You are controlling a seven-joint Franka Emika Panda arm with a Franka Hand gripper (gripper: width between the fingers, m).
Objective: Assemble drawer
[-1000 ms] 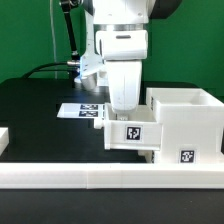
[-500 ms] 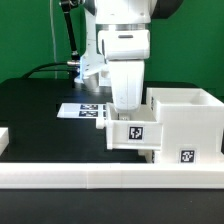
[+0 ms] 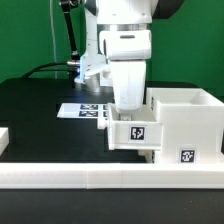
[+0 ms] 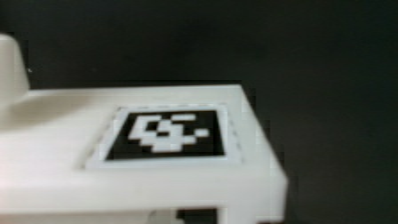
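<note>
A small white drawer tray (image 3: 133, 132) with a square tag on its front sits against the open side of the large white housing (image 3: 185, 115) at the exterior view's right. My gripper (image 3: 125, 108) reaches straight down behind the tray's near wall, which hides the fingertips. The tray shifts along with the hand, so the gripper is shut on it. In the wrist view a tagged white face of the tray (image 4: 169, 135) takes up the lower left of the picture, blurred and very close. The fingers do not show there.
The marker board (image 3: 82, 110) lies on the black table behind the tray. A long low white border bar (image 3: 100, 180) runs along the front. A white piece (image 3: 3, 138) shows at the left edge. Cables hang behind the arm.
My gripper and the tray have shifted slightly toward the exterior view's right, closer into the housing. Nothing else has moved.
</note>
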